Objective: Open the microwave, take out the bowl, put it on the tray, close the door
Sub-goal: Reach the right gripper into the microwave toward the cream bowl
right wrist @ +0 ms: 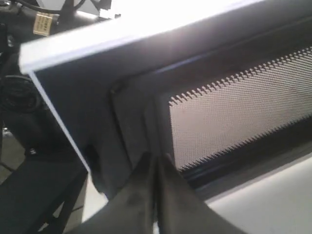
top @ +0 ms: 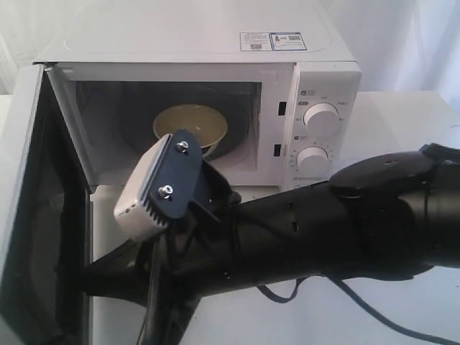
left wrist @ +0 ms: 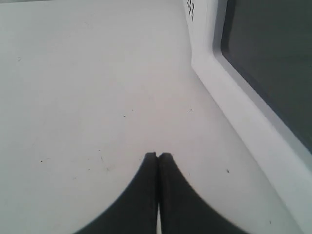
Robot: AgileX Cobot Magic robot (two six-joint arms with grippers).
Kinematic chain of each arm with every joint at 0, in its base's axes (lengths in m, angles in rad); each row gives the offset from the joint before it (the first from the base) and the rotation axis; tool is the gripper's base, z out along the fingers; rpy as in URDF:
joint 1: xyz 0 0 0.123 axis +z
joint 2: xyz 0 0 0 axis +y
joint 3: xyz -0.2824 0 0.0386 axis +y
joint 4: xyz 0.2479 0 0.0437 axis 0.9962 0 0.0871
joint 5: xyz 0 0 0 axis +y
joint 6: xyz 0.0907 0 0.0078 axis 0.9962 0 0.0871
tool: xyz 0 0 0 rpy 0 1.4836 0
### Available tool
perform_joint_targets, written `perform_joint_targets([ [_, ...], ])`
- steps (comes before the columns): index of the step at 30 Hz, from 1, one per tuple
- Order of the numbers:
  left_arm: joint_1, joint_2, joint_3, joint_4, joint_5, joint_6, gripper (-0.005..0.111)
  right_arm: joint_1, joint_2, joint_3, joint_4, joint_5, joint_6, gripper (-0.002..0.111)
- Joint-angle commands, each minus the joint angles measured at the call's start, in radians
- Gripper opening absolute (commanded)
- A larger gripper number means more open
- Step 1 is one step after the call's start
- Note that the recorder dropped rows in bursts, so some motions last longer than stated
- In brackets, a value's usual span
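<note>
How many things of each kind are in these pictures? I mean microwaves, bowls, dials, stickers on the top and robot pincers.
Microwave: 1
Bowl: 1
Dials: 2
Stickers: 2
Pincers: 2 (left pincer, right pincer, both shut)
Total: 8

Robot test lab, white tabletop (left wrist: 73, 73), white curtain backdrop (top: 420, 43), microwave (top: 180, 36) staged as prop

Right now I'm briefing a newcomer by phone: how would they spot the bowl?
Find the white microwave with its door swung open on the left. Inside its dark cavity sits the bowl, the only round, cream-coloured thing there, left of the two white dials.
</note>
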Motion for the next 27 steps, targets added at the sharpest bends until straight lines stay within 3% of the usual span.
perform_joint_targets([
  [1,0.002,-0.004,0.003,0.0,0.002,-0.001,0.0,0.025,0.016,-0.017,0.001,-0.178,0.002,0.0],
  [8,0.002,-0.004,0.003,0.0,0.002,-0.001,0.0,0.025,0.016,-0.017,-0.037,-0.569,-0.002,0.0],
  [13,0.002,-0.004,0.003,0.0,0.002,-0.001,0.0,0.04,0.016,-0.019,-0.052,-0.781,-0.157,0.0],
  [17,0.002,-0.004,0.003,0.0,0.002,-0.001,0.0,0.086,0.038,-0.037,-0.236,-0.989,-0.217,0.0],
  [22,0.002,-0.004,0.003,0.0,0.002,-0.001,0.0,0.114,0.111,-0.09,-0.411,-0.993,-0.215,0.001],
  [27,0.002,-0.004,0.003,0.0,0.002,-0.001,0.0,0.092,0.223,-0.173,-0.515,-0.944,-0.215,0.017],
])
